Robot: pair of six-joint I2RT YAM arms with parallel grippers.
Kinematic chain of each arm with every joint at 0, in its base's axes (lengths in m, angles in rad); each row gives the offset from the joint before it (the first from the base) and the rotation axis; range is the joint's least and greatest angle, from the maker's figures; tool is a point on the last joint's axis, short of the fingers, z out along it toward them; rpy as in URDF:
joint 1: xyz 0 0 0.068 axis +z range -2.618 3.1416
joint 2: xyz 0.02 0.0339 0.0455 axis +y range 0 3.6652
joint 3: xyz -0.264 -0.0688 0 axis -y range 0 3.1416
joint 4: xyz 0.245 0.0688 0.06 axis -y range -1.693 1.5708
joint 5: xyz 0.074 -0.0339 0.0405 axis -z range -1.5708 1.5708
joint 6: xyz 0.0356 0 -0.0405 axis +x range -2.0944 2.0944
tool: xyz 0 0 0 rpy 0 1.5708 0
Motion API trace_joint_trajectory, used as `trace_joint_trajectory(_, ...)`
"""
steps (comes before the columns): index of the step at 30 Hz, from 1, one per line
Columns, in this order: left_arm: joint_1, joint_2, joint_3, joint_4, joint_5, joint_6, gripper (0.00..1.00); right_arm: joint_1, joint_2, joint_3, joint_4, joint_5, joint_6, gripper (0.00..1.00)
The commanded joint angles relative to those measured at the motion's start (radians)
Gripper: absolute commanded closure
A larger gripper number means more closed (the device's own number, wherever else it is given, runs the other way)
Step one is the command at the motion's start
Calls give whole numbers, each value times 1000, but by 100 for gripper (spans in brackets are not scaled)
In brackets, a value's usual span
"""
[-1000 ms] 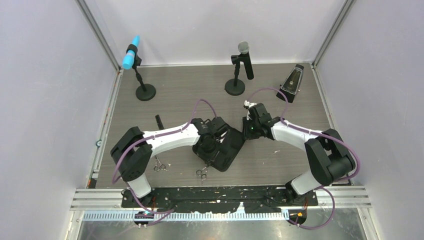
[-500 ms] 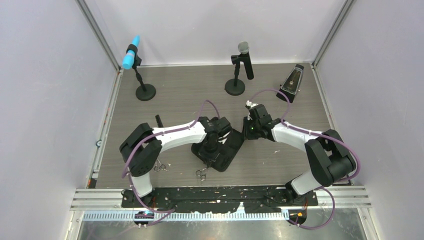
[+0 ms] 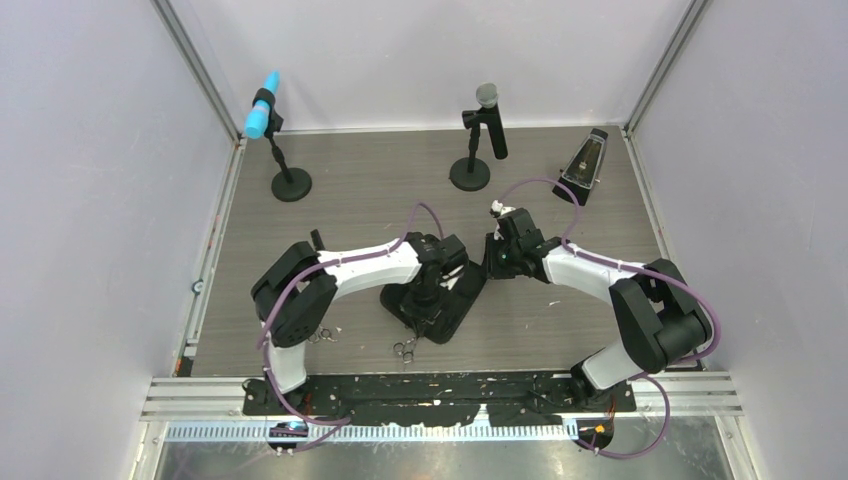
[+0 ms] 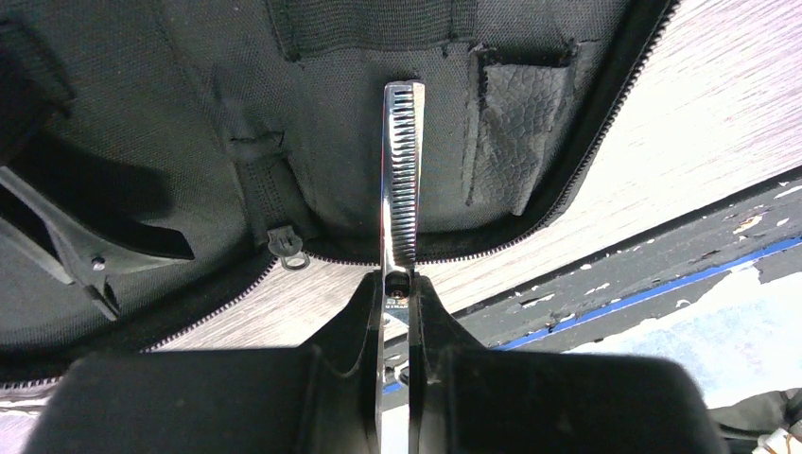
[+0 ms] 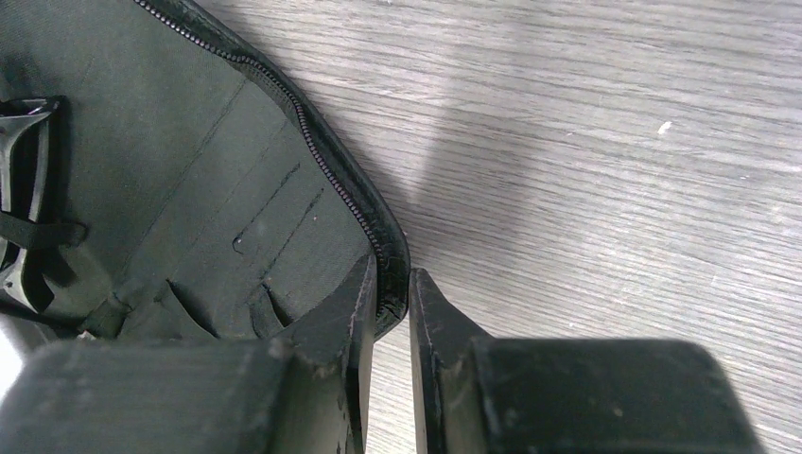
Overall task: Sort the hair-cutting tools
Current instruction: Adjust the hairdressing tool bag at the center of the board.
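The black zip case (image 3: 462, 292) lies open mid-table. My left gripper (image 4: 397, 284) is shut on a pair of silver scissors (image 4: 401, 180), whose toothed blade points over the case lining (image 4: 170, 113) near a leather pocket (image 4: 515, 123). In the top view that gripper (image 3: 432, 288) hangs over the case. A black hair clip (image 4: 90, 251) lies inside at the left. My right gripper (image 5: 390, 284) is shut on the case's zipped rim (image 5: 383, 251), at its right corner (image 3: 487, 262). One more pair of scissors (image 3: 320, 334) (image 3: 404, 348) lies near the front edge. A thin black tool (image 3: 317, 238) shows behind the left arm.
A blue-headed microphone (image 3: 262, 118) on a round base stands back left. A black microphone (image 3: 487, 120) stands back centre, and a metronome (image 3: 583, 165) back right. Walls close in the table on three sides; a black rail (image 3: 440, 395) runs along the front.
My left arm has lowered the scissors a little over the case. The right gripper has tightened a little on the case rim and otherwise stayed put.
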Motion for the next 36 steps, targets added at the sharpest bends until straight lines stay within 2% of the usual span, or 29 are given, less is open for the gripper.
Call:
trace_joint_trajectory(1,-5,15,36,-19,41,18,100,7,-14,-9,34,-15,12,80)
trace_joint_trajectory(20,67,89,138,-11,71,18,100,10,-20,-31,55,-41,20,80)
trace_joint_trajectory(36,93,134,233,35,-6,22,100,22,-23,-45,72,-58,31,80)
